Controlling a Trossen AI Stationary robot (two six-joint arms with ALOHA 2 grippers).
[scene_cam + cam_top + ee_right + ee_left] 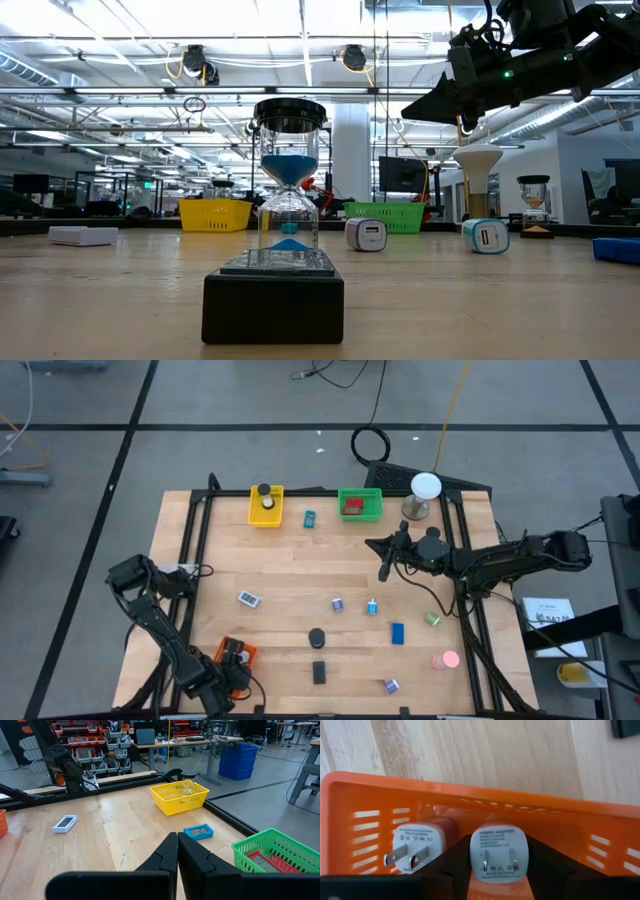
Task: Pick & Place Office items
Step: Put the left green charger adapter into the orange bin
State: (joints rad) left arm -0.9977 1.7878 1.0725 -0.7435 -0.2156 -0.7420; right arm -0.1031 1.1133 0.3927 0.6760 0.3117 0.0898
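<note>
My left gripper [232, 666] hangs over the orange basket [238, 652] at the table's near left, pointing down into it. A white power adapter [498, 852] sits between its fingers, prong face up. A second white adapter with a reddish body [417, 848] lies in the basket [470, 790] beside it. My right gripper [384, 572] is shut and empty, held level above the table's middle right [177, 851]. Small office items lie loose on the wood: a blue block [397, 633], a black block [319, 672] and a pink round piece [446, 659]. My left gripper is part open, with the white adapter between its two fingers. The fingers come from above, pointing down into the basket. The adapter stands with its prong face up; whether its underside rests on the basket floor is hidden.
A yellow basket [265, 506] and a green basket [360, 504] stand at the far edge, with a white funnel-shaped top on a grey stand [426, 494] to their right. An hourglass [290, 215] stands mid-table behind the black block. A white flat piece [249, 599] lies left of centre.
</note>
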